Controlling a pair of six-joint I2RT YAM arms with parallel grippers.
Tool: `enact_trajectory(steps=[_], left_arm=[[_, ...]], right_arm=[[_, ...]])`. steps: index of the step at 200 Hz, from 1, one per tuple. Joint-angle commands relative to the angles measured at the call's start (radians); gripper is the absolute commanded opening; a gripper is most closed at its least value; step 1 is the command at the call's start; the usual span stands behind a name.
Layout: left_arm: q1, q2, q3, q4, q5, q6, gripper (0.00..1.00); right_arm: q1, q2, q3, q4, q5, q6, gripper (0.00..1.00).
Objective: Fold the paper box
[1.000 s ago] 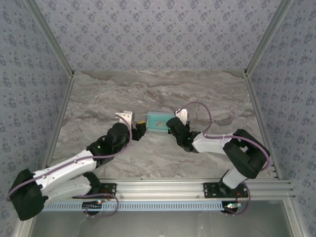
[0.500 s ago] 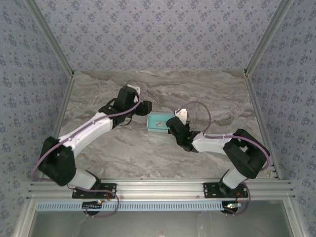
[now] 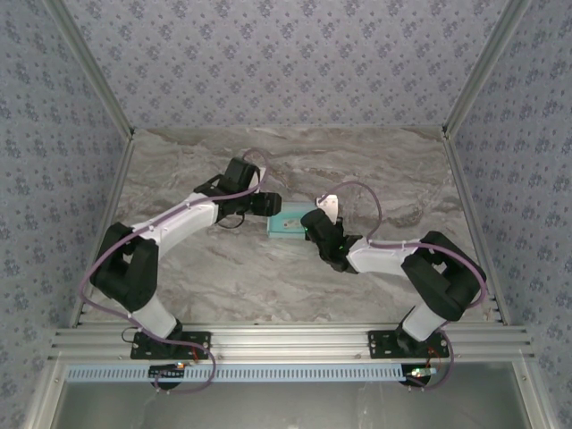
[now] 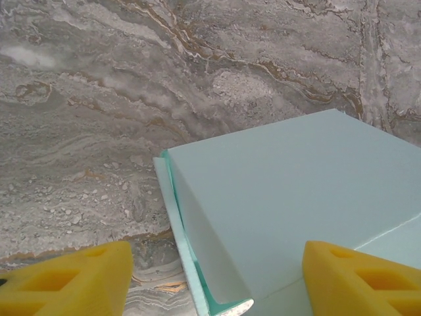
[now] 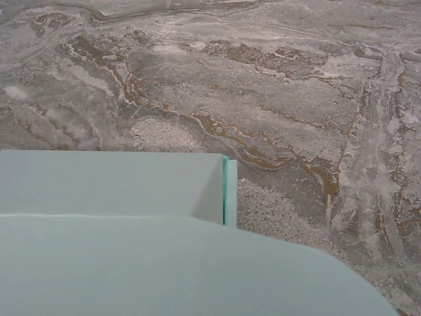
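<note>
paper box mid-fold at the middle of the bench

the paper box (image 3: 286, 223) sits on the bench (image 3: 223, 277), squared up into a small block, with one flap (image 5: 164, 270) loose at its right end. the right fingers (image 3: 310, 225) are closed tight at that end, likely pinching the flap, though the contact is hidden. the left fingers (image 4: 66, 280) stand wide, one either side of the box's left corner, not touching it. next, i judge, the left should steady that end while the right tucks its flap in.

Grey marbled tabletop (image 3: 268, 277) enclosed on three sides by blue floral-patterned walls (image 3: 286, 63).
</note>
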Motion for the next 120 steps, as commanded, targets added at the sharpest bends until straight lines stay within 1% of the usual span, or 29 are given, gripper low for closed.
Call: enact_trajectory(steps=[1,15,41,71,90,120], left_arm=[[0.002,0.027,-0.029,0.007,0.017,-0.007,0.68],[0.002,0.032,-0.031,0.015,0.018,-0.012,0.68],[0.001,0.035,-0.033,0.026,0.016,-0.016,0.68],[0.002,0.042,-0.029,0.029,0.016,-0.019,0.68],[0.002,0.046,-0.027,0.031,0.018,-0.022,0.68],[0.002,0.048,-0.027,0.038,0.019,-0.027,0.67]], right_arm=[[-0.007,0.014,0.021,-0.038,0.007,-0.026,0.12],[-0.006,0.002,0.016,-0.038,0.000,-0.037,0.16],[0.002,-0.031,-0.008,-0.031,-0.011,-0.062,0.28],[0.029,-0.084,-0.043,-0.049,-0.023,-0.077,0.38],[0.056,-0.129,-0.066,-0.093,-0.017,-0.075,0.43],[0.097,-0.245,-0.098,-0.204,-0.004,-0.096,0.47]])
